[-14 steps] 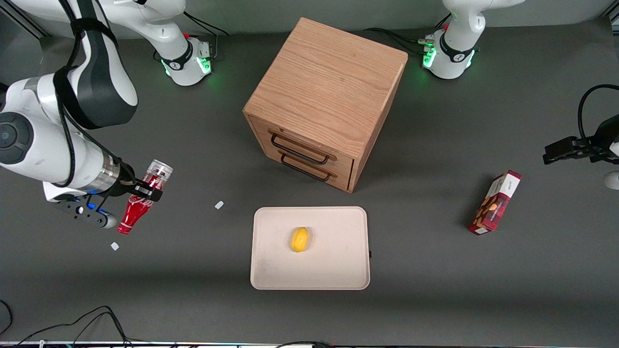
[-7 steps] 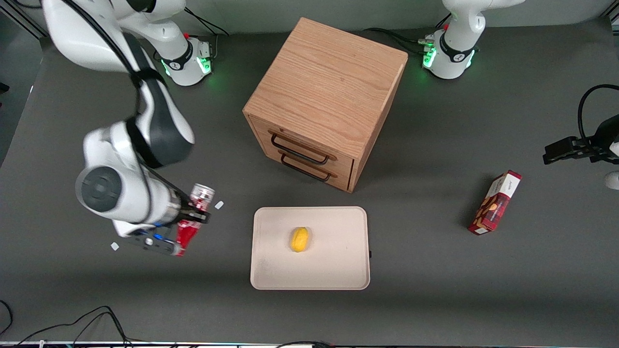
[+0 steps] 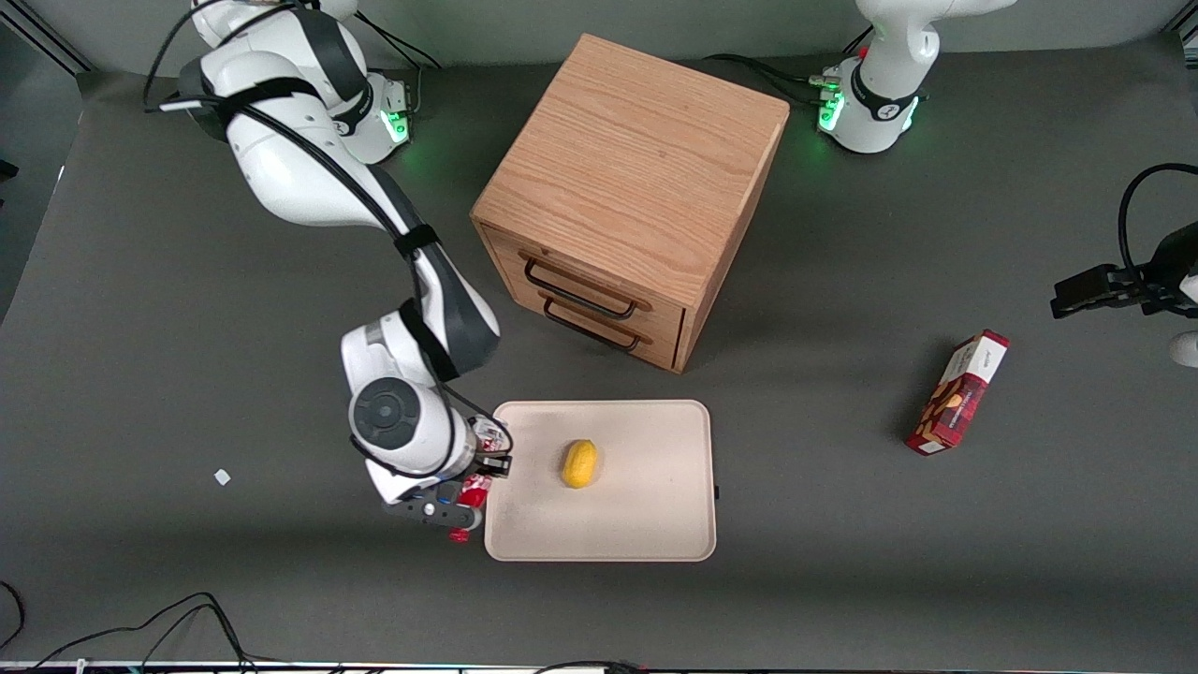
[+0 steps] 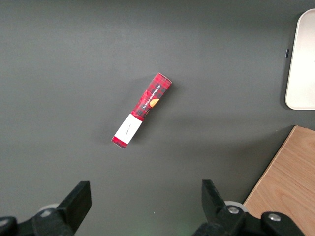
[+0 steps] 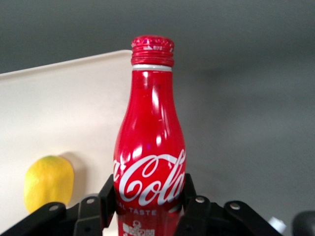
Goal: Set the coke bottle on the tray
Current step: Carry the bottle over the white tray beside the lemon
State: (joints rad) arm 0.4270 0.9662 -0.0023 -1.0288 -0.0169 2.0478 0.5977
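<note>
A: How far along?

B: The end effector [image 3: 482,468] grips the coke bottle [image 5: 150,162] at the tray [image 3: 646,524] edge nearest the working arm.

A: What's left?

B: Likely carrying it over, setting down, letting go.

The arm's wrist hides most of the coke bottle [image 3: 474,489] — only red slivers show; the gripper [image 3: 487,461] is barely visible beneath it.

A slim red coke bottle [image 5: 150,162] with white script logo and red cap, clamped in the pincer [image 3: 479,473], hangs lower centre-left of the front view at the cream-white rounded tray's [image 3: 646,524] edge.
</note>
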